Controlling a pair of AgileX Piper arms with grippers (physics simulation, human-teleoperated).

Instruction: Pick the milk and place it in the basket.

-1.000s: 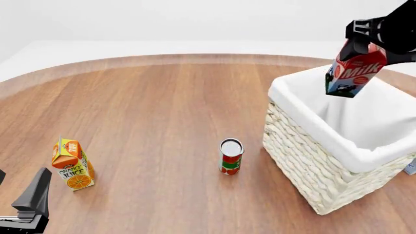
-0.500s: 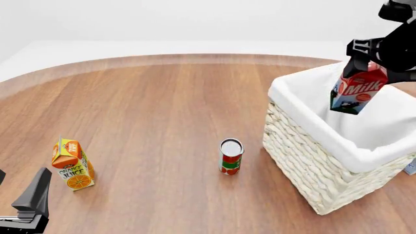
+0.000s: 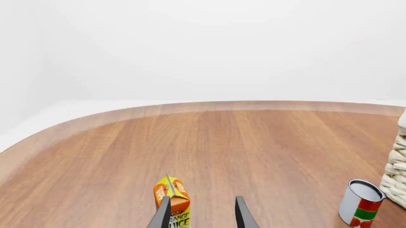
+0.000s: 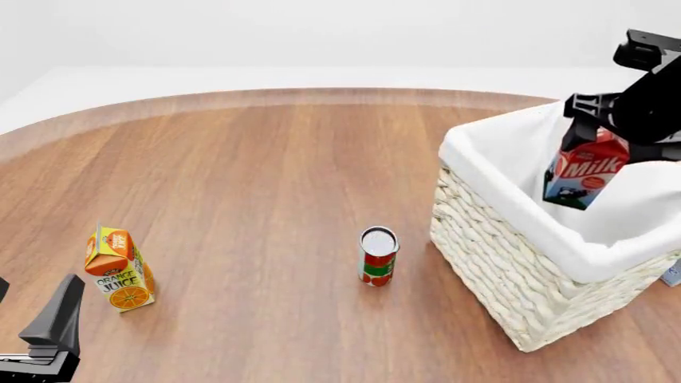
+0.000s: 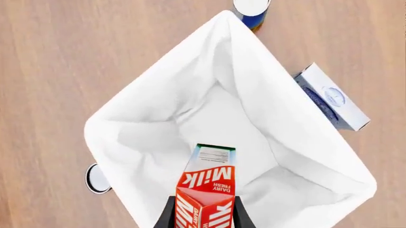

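The red milk [image 4: 583, 174] carton hangs tilted inside the mouth of the white wicker basket [image 4: 498, 267], its base below the rim. My right gripper [image 4: 598, 134] is shut on the carton's gable top. Looking straight down in the right wrist view, the milk [image 5: 210, 186] sits between the fingers of the right gripper [image 5: 203, 211], above the basket's white liner [image 5: 136, 114]. My left gripper [image 4: 32, 309] rests open and empty at the near left table edge. In the left wrist view the left gripper [image 3: 201, 213] has nothing between its fingers.
An orange juice carton [image 4: 120, 270] [image 3: 172, 198] stands just ahead of the left gripper. A red-and-green can [image 4: 378, 255] [image 3: 360, 203] [image 5: 96, 178] stands left of the basket. Beyond the basket lie a white-and-blue box [image 5: 331, 97] [image 4: 672, 274] and a blue can [image 5: 252, 7].
The right gripper has carried the milk down, from above the basket's rim into its opening. The left arm has not moved.
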